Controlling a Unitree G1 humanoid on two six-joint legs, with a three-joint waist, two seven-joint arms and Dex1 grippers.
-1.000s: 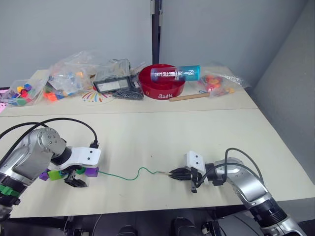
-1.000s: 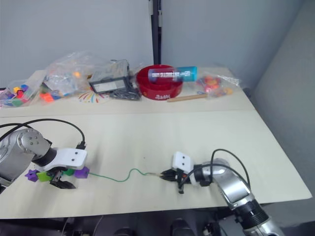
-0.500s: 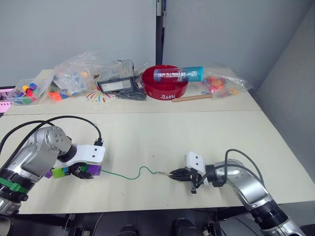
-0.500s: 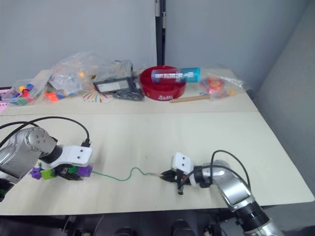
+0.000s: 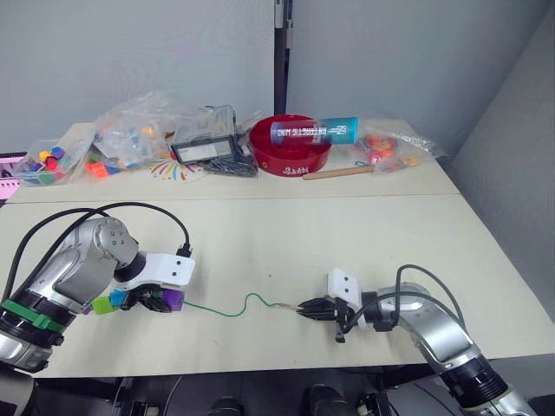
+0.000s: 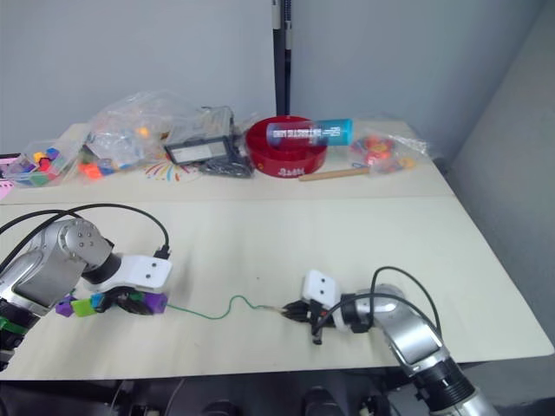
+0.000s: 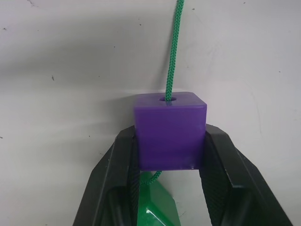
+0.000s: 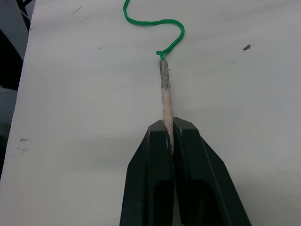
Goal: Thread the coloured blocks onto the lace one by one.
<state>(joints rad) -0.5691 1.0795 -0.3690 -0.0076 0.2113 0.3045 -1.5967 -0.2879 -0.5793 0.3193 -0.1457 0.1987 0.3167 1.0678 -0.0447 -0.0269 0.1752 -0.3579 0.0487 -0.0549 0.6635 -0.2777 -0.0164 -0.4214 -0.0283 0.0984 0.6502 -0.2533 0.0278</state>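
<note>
While left gripper clamps purple block, lace runs rightward, probably slack, to right gripper pinching tip.

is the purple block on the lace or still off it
On it: the lace enters the hole atop the purple block and exits below, with the left end effector gripping the block.

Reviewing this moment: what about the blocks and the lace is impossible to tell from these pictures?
- Row of blocks: in the eye views the left gripper covers part of it, so the count is unclear.
- Dark green block: in the left wrist view it is cut off by the edge and hidden behind the purple block.
- Lace knot: too small.
</note>
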